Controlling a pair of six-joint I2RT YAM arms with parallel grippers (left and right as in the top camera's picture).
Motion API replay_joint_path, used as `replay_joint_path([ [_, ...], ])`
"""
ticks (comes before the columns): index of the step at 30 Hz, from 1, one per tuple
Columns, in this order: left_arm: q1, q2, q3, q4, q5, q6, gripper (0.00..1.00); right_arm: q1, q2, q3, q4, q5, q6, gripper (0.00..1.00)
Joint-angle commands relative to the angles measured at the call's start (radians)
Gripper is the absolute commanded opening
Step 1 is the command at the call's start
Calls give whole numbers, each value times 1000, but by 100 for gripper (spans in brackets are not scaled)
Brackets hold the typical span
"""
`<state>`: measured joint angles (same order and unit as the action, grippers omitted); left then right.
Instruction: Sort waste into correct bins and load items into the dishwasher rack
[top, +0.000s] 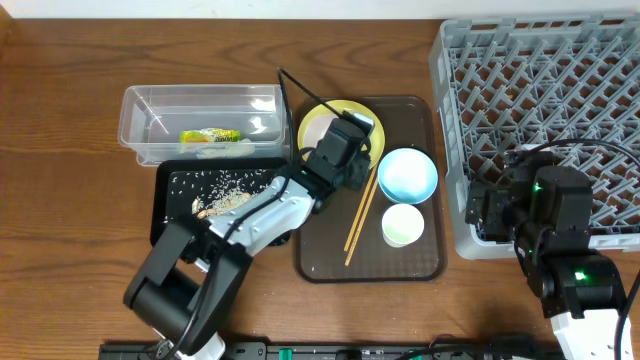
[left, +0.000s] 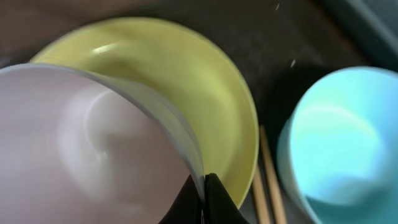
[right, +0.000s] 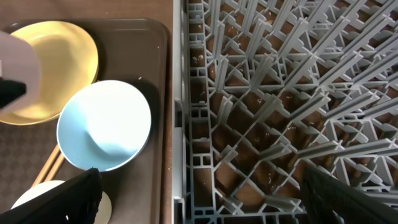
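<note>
White bowl (left: 93, 143), smooth-rimmed, we pinch in our left claw (left: 202, 194) over the glossy yellow plate (left: 211, 93); right claw (right: 202, 186) spreads above lattice rack (right: 280, 74).

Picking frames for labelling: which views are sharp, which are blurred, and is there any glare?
Overhead: sharp, evenly lit, slight sheen on the clear tub. Left wrist: too close, white bowl and yellow plate soft, a highlight on the plate. Right wrist: dishwasher rack crisp.
</note>
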<state>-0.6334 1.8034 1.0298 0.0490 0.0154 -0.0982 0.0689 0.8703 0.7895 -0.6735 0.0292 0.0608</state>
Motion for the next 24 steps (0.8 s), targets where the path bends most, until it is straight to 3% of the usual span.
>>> replay_joint_path([
  [1,-1,-17,9,8,-23,11,22,3,-2,16,0,-4,13,99],
  [2,-1,-23,9,8,-23,11,28,3,-2,16,0,-4,13,99],
  [4,-1,-39,9,-3,-14,11,50,3,-2,16,0,-4,13,99],
  [6,-1,-61,9,-28,19,11,60,3,-2,16,-1,-4,13,99],
  [10,-1,-152,9,-123,131,8,61,3,-2,16,-2,-4,13,99],
  [16,-19,-275,9,-277,363,-186,61,3,-2,16,-3,-4,13,99],
  [24,-136,-209,6,-382,357,-222,61,3,-2,16,-3,-4,13,99],
])
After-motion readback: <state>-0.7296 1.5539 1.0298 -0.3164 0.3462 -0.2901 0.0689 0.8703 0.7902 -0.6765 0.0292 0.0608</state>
